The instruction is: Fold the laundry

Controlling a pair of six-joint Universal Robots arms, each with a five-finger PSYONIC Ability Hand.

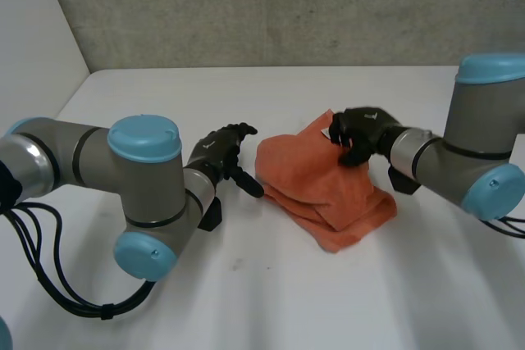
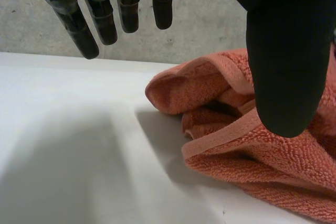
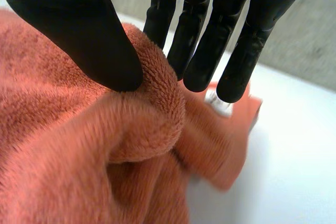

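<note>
Facing a towel (image 1: 324,190) heaped in loose, uneven layers on the bench (image 1: 246,284), with no tidy fold made yet. Pinching a thick ridge of it between thumb and fingers of the right hand (image 1: 361,133), near the towel's far corner and just beside the white label (image 3: 218,103). Holding the left hand (image 1: 217,153) just beside the opposite edge of the towel, fingers straight and apart, gripping nothing, thumb aimed at the hem. Cannot tell whether the thumb touches it.

Judging the risks from here:

- Gripping a bunched ridge rather than a clean corner. Likely to raise several layers together, hauling the whole heap instead of opening one flap.
- Squeezing plush pile at the fingertips only. Could slip free partway through a lift and fall back in a worse crumple.
- Leaving the edge by the left hand unpinned. Any pull from the far corner would probably drag the towel across the smooth bench rather than stretch it flat.
- Reaching in with the left hand at the stacked hems on its side. Easy to catch the wrong layer there, or to push the fold further under and tighten the tangle.
- Pulling with both hands on mismatched layers. Would twist the towel instead of squaring it.

Safest, probably, to pin or pinch the near hem first, then draw the far corner away from it slowly.
</note>
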